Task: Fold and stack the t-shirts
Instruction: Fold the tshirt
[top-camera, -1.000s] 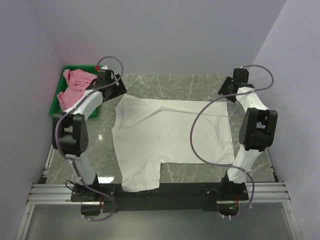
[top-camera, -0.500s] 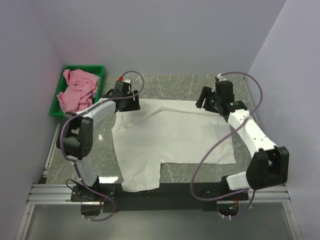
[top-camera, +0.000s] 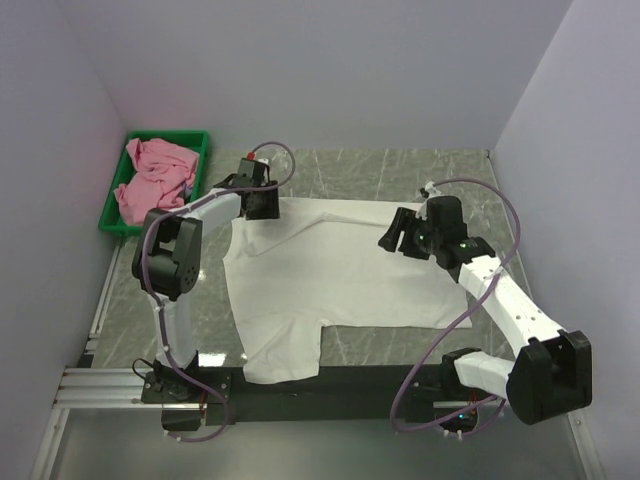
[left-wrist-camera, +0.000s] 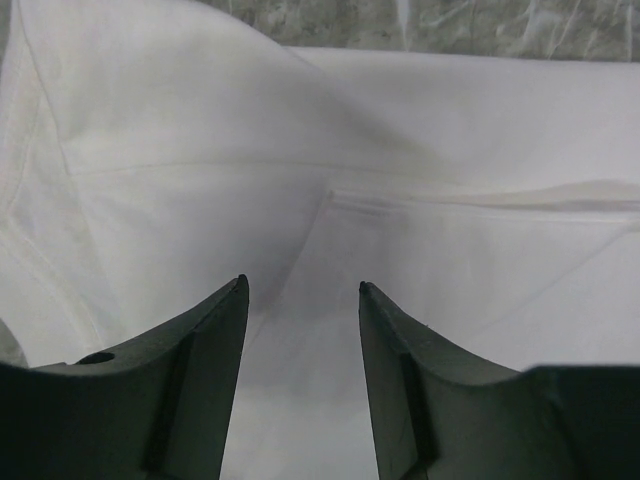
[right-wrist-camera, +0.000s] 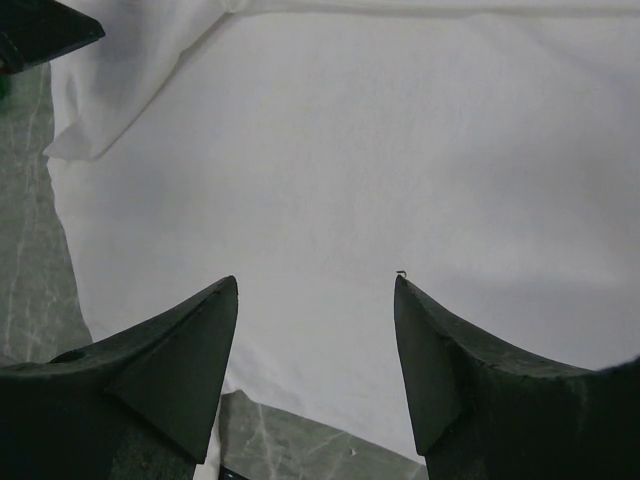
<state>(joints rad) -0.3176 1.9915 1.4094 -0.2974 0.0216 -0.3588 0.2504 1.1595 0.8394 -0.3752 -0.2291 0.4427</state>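
Left gripper (left-wrist-camera: 300, 285): reaching far-left over white t-shirt (top-camera: 340, 270), jaws parted, empty. Right gripper (right-wrist-camera: 315, 280): far-right, same. Cloth contact unclear.

A green tray (top-camera: 197, 145) sits far left — on the grey marbled tabletop (top-camera: 350, 170).

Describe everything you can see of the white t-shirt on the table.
The white t-shirt is soft, plain fabric, no print showing, spread nearly flat on the marbled table. What looks like a sleeve points toward the arm bases, reaching the black rail. A seam and shallow creases show in the left wrist view. The left gripper hangs over its far left corner, the right gripper over its far right part, both jaws apart; whether either touches the cloth cannot be told.
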